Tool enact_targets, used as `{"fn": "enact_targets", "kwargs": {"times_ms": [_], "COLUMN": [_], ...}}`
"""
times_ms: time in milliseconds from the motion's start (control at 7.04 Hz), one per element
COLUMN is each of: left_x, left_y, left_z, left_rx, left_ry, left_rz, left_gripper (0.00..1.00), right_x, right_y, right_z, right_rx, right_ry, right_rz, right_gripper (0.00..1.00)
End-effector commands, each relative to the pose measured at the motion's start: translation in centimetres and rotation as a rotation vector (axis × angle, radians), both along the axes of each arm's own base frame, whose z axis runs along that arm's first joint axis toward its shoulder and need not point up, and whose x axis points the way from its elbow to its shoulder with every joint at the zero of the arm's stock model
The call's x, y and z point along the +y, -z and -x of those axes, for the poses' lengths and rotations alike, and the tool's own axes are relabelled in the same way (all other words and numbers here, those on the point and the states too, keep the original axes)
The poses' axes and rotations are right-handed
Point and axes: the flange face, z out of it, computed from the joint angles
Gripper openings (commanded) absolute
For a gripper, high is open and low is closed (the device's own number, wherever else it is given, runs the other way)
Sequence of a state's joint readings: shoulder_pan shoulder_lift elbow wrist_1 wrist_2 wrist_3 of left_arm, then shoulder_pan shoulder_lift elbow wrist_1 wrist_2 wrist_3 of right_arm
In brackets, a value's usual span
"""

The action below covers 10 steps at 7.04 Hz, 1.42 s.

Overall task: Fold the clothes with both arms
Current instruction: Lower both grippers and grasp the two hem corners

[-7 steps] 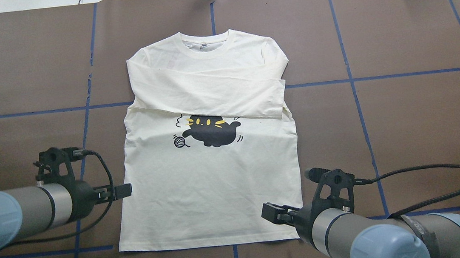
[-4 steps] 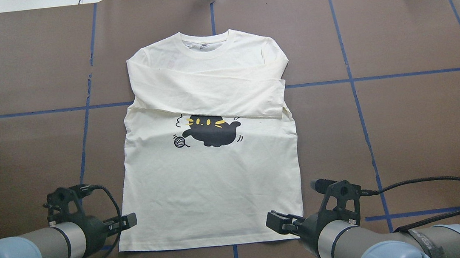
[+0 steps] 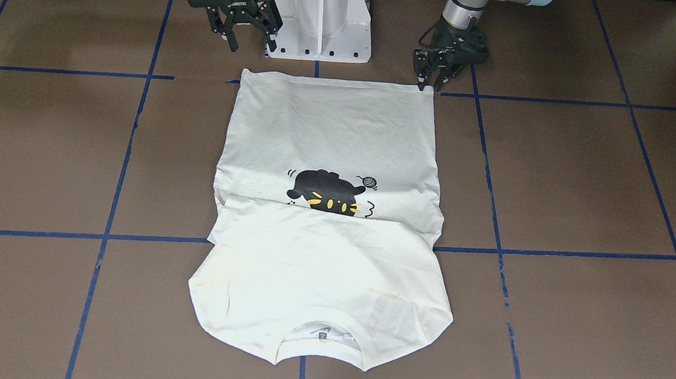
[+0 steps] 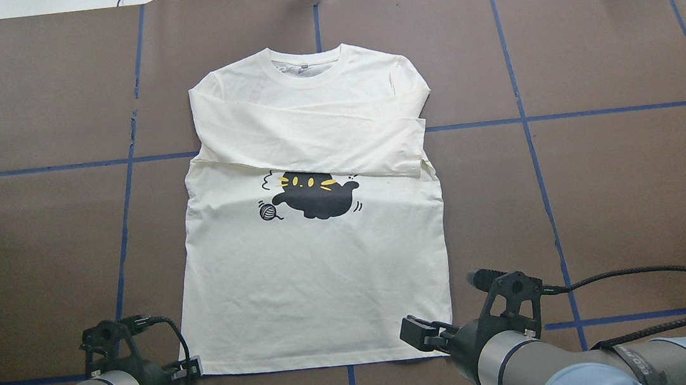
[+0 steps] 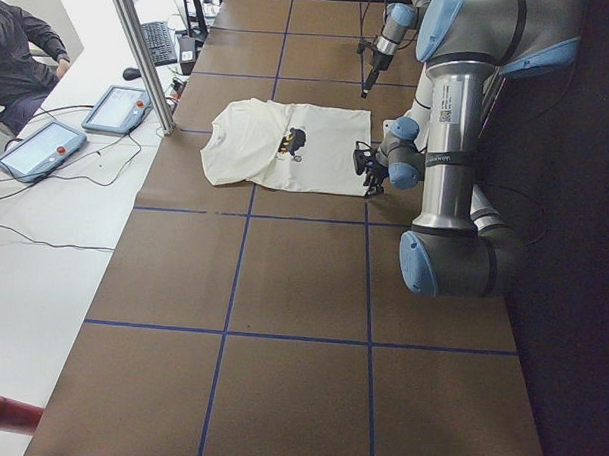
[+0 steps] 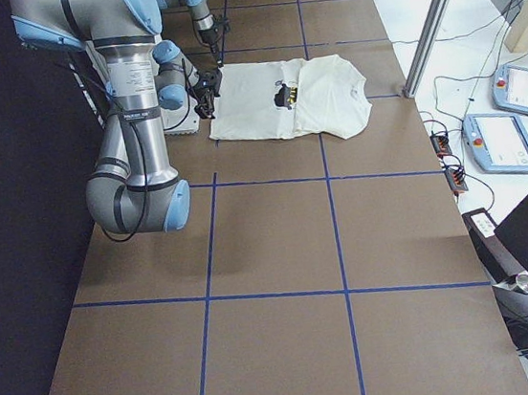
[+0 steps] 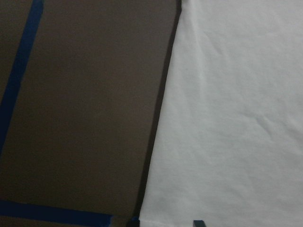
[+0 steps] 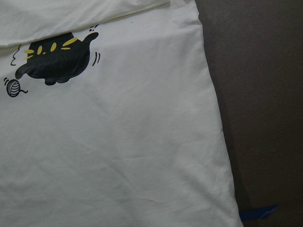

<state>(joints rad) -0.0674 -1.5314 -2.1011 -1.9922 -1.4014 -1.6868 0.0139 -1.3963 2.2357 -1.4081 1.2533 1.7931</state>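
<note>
Brown table [image 3: 553, 169]: front view, unlike overhead, shows left gripper [image 3: 428, 84] and right gripper [image 3: 252, 41] spread, empty, T-shirt [image 3: 330, 129] hem near their tips.

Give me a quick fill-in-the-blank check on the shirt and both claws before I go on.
The T-shirt lies flat with its cat print facing ___.
The left claw is down at a corner of the shirt's ___.
The right claw hangs above the table with its jaws ___.
A folded ___ covers the top of the cat print.

Missing words: up; hem; open; sleeve.
</note>
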Motion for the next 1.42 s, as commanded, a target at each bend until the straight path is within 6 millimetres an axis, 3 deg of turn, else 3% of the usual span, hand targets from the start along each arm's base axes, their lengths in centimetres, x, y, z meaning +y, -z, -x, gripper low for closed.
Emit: {"fn": "enact_targets", "kwargs": {"times_ms": [0,995,1137,1279], "left_x": [0.2,1.2,1.2,1.2], "left_y": [-0.3,-0.9,-0.7,-0.5], "left_z": [-0.1,-1.2,-1.2,-1.1], "left_rx": [-0.023,-0.035,-0.032,-0.027], "left_ry": [-0.017,-0.042,-0.043,-0.042], "left_rz": [-0.010,-0.008,-0.007,-0.007], "left_gripper": [0.46,0.42,0.32,0.04], "right_x": [0.0,-0.1,-0.1,-0.1], "right_y": [-0.4,-0.4,-0.4,-0.4], "right_z": [-0.1,-0.1,-0.1,-0.1], "right_rx": [0.008,0.010,0.008,0.010], "right_ry": [0.000,0.000,0.000,-0.001], "right_rz": [0.000,0.000,0.001,-0.001], "right_gripper": [0.99,1.00,1.00,1.00]}}
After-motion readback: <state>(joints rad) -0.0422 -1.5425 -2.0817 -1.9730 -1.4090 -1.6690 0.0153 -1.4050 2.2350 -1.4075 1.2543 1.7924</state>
